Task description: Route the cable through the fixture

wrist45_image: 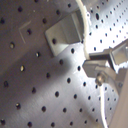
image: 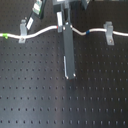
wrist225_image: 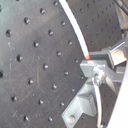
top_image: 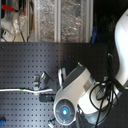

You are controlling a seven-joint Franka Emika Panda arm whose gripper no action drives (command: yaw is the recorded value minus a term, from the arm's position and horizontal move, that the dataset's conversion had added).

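Note:
The white cable (image: 45, 31) runs across the back of the black board in the first exterior view. Its green band (image: 5, 36) is at the first exterior view's left and its blue band (image: 86, 32) is right of centre. The fixture (image: 60, 21), a narrow pale upright strip, stands at the centre behind the cable. My gripper (image: 63, 27) comes down from above right beside it. In both wrist views the cable (wrist225_image: 75, 27) runs into the fingertips and comes out the other side, so my gripper (wrist225_image: 95, 65) is shut on it. A grey clip (wrist45_image: 65, 32) stands close by.
Two wider grey clips (image: 22, 31) (image: 107, 31) hold the cable at the left and right. A long grey bar (image: 69, 55) reaches from the gripper toward the front of the board. In the second exterior view the white arm (top_image: 75, 92) hides most of the board's middle.

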